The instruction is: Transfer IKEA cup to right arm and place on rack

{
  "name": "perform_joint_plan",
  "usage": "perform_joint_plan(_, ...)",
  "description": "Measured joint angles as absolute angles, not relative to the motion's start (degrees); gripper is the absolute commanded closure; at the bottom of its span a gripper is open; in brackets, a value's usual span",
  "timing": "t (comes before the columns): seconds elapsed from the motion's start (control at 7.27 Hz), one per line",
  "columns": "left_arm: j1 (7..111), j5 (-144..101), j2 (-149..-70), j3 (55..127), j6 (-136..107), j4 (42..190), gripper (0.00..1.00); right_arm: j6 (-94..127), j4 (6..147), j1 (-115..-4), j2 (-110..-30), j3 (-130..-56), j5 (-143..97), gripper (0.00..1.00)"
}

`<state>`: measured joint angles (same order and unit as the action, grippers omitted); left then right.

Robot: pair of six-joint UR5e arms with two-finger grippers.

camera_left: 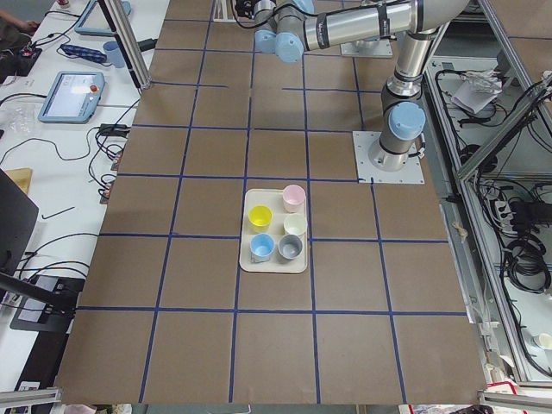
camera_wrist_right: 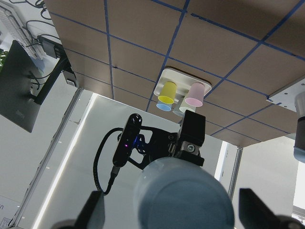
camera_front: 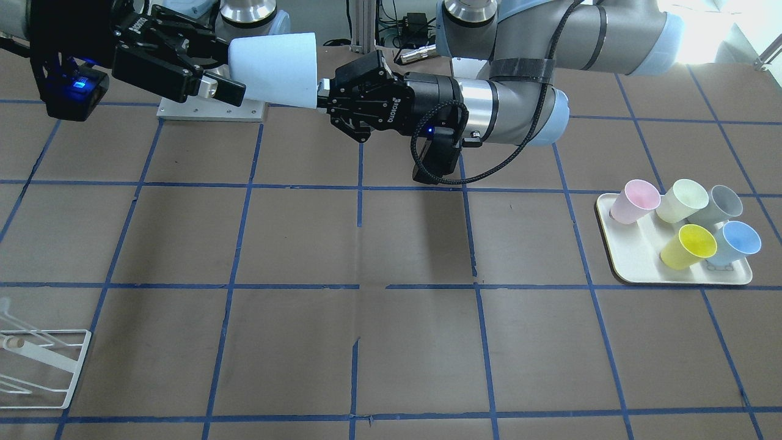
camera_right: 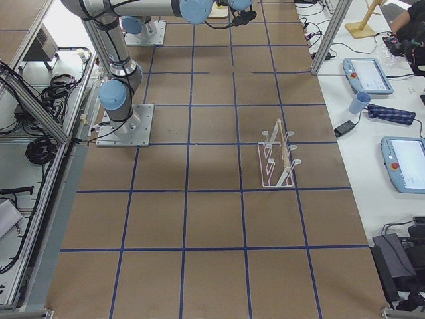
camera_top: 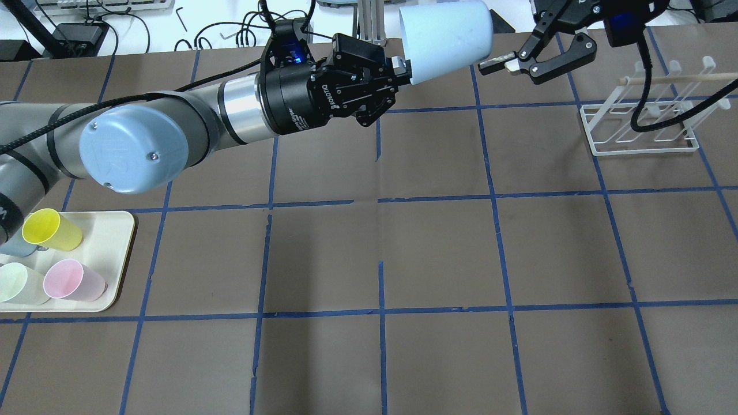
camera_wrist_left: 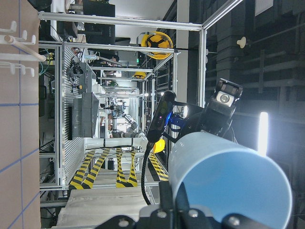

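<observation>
The pale light-blue IKEA cup (camera_front: pixel 275 68) is held on its side, high above the table's middle. My left gripper (camera_front: pixel 320 91) is shut on its wide rim; it also shows in the overhead view (camera_top: pixel 403 66). My right gripper (camera_front: pixel 217 67) is open, with its jaws on either side of the cup's narrow bottom end. In the right wrist view its fingers (camera_wrist_right: pixel 93 212) stand apart from the cup (camera_wrist_right: pixel 183 193) between them. The white wire rack (camera_top: pixel 640 124) stands on the table on the right arm's side.
A cream tray (camera_front: pixel 617 256) on the left arm's side holds a second blue cup (camera_front: pixel 736 241), a yellow cup (camera_front: pixel 690 245), a pink cup (camera_front: pixel 635 200) and two more. The brown table top carries a grid of blue tape.
</observation>
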<state>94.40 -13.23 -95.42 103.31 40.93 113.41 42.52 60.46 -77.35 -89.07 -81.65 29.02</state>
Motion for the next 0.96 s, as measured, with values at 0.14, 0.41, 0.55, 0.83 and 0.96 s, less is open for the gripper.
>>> perform_joint_plan(0.14,94.41,-13.25,-95.35,103.45,40.95,113.39,1.00,42.47,60.44,-77.42,-89.21,-81.65,29.49,0.00)
perform_joint_plan(0.41,94.42,-13.27,-95.28,103.52,40.96,113.38,1.00,42.45,60.46,-77.45,-89.24,-81.69,29.68,0.36)
perform_joint_plan(0.55,94.41,-13.27,-95.28,103.53,40.96,113.38,1.00,42.45,60.45,-77.44,-89.30,-81.62,29.68,0.39)
perform_joint_plan(0.83,94.36,-13.29,-95.29,103.53,40.95,113.38,1.00,42.45,60.33,-77.50,-89.44,-81.54,29.70,0.41)
perform_joint_plan(0.96,94.38,-13.28,-95.37,103.53,40.96,113.37,1.00,42.45,60.30,-77.48,-89.44,-81.52,29.70,0.40)
